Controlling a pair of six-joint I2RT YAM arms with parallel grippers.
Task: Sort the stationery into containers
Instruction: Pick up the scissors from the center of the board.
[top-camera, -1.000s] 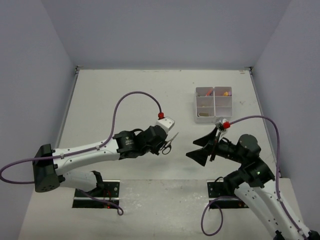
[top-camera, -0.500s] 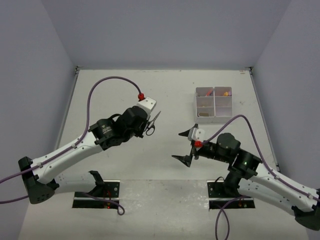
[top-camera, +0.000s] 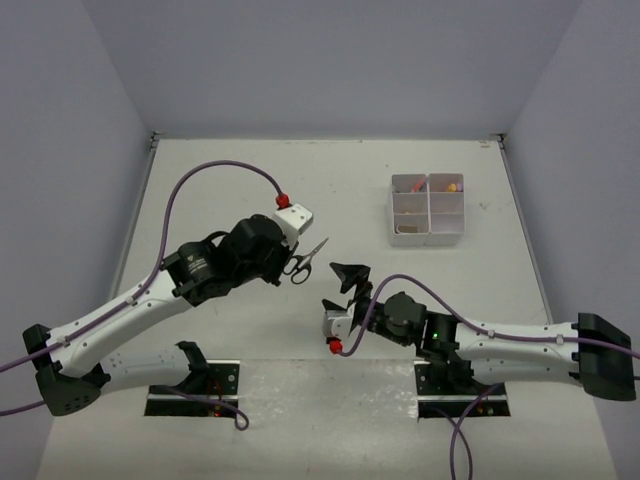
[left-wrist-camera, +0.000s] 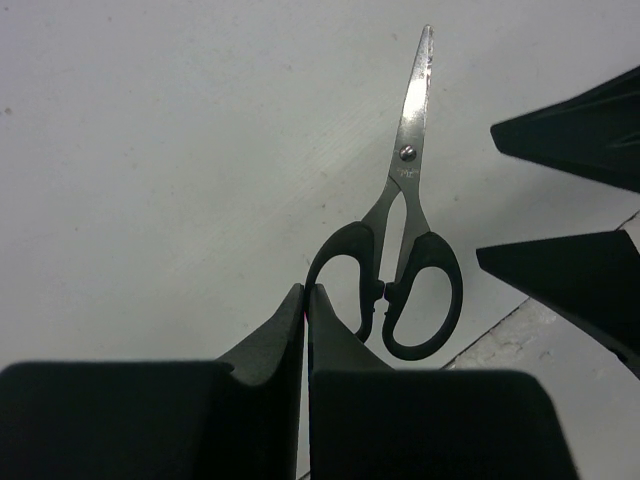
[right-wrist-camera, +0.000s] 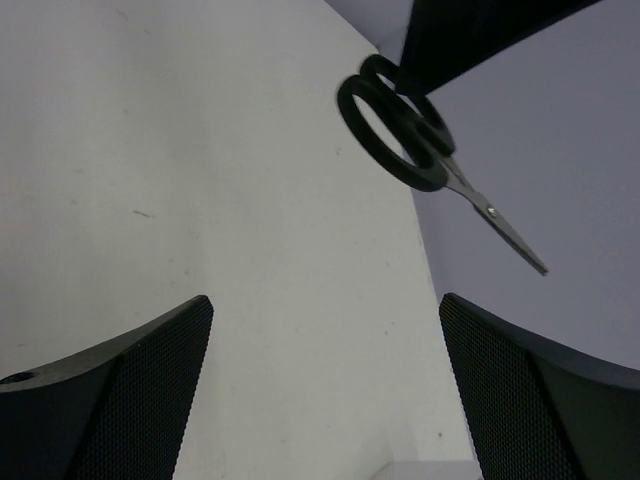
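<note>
Black-handled scissors (top-camera: 308, 260) hang closed from my left gripper (top-camera: 291, 263), above the table's middle. The left wrist view has that gripper (left-wrist-camera: 306, 289) shut on the rim of one handle loop, the scissors (left-wrist-camera: 405, 215) pointing away, blades together. My right gripper (top-camera: 341, 288) stands wide open just right of the scissors, apart from them. Its two fingers (left-wrist-camera: 575, 290) show at the right edge of the left wrist view. From the right wrist, the scissors (right-wrist-camera: 395, 130) sit up and ahead of the open gripper (right-wrist-camera: 325, 300), nothing between its fingers. The white divided container (top-camera: 428, 210) stands far right.
Some compartments of the container hold small pink and orange items (top-camera: 452, 186). Lilac walls close the table on three sides. Both arm bases (top-camera: 195, 385) sit at the near edge, with purple cables looping over the arms.
My right arm has swung down and left, bringing its open gripper close beside the scissors. My left arm has shifted the held scissors up and slightly left.
</note>
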